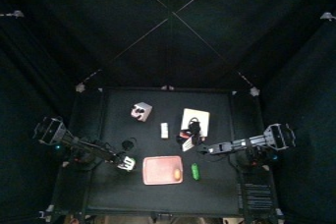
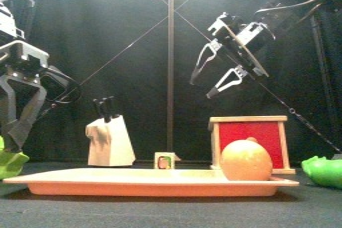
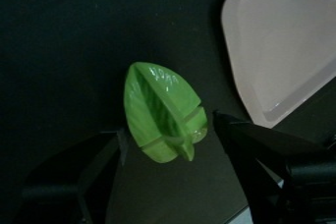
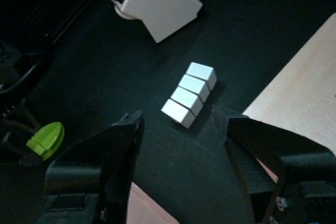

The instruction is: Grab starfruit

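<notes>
Your left claw (image 3: 171,136) is down wide open around the starfruit (image 3: 167,110), one jaw on either side, so I'd say it's lined up to pinch. The fruit lies on the black table (image 1: 108,120), just beside the pink board (image 1: 161,170). Your right claw (image 2: 209,84) is wide too, parked up high. Black curtains all round.

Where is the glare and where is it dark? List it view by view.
Left wrist view: bright glints on the starfruit ridges, and the pink board reads very bright. Right wrist view: the white blocks glow against the dark table. Top view: black curtains leave most in gloom.
</notes>
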You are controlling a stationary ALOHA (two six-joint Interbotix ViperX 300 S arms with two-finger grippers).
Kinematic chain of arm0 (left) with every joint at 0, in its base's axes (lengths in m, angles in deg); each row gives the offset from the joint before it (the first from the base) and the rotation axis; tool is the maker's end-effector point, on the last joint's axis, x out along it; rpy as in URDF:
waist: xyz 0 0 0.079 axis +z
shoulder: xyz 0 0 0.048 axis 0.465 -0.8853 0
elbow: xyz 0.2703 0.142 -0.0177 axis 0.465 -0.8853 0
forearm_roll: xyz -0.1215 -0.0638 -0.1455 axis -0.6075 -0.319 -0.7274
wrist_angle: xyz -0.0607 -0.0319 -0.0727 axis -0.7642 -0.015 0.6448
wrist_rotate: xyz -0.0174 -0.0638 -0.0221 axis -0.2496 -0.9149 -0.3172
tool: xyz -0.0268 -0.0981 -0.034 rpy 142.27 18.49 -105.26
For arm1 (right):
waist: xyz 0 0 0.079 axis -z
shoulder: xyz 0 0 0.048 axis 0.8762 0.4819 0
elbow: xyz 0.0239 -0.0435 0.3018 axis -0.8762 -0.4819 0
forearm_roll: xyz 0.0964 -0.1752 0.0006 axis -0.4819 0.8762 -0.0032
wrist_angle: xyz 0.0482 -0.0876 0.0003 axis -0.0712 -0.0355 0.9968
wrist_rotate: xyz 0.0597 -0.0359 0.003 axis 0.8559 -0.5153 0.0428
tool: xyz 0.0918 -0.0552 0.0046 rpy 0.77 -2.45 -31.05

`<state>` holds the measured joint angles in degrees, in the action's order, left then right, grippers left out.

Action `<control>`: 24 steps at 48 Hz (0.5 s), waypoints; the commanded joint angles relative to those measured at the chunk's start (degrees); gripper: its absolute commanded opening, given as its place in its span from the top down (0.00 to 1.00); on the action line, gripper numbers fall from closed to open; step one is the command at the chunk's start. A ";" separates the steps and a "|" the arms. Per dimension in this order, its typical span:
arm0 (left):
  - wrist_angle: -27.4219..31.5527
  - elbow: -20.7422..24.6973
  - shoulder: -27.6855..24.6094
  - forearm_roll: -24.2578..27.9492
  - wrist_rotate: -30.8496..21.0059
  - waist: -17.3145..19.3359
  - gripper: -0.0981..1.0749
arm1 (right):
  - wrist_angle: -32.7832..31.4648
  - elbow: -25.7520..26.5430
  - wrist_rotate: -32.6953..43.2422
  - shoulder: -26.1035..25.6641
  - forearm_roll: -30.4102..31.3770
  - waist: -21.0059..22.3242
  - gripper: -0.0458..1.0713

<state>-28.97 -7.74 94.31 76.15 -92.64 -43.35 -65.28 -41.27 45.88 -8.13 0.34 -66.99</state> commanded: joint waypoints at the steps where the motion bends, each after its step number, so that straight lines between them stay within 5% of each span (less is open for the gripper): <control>1: -0.44 0.53 0.00 0.18 0.09 0.18 0.08 | -0.26 0.53 0.00 -0.70 0.18 0.00 0.15; 24: -0.44 0.44 -1.32 -0.44 0.18 0.09 0.10 | -0.26 0.53 0.00 -0.62 0.18 0.00 0.15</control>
<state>-29.23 -7.83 92.99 75.80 -92.55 -43.35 -65.28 -41.27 45.97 -8.04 0.34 -66.99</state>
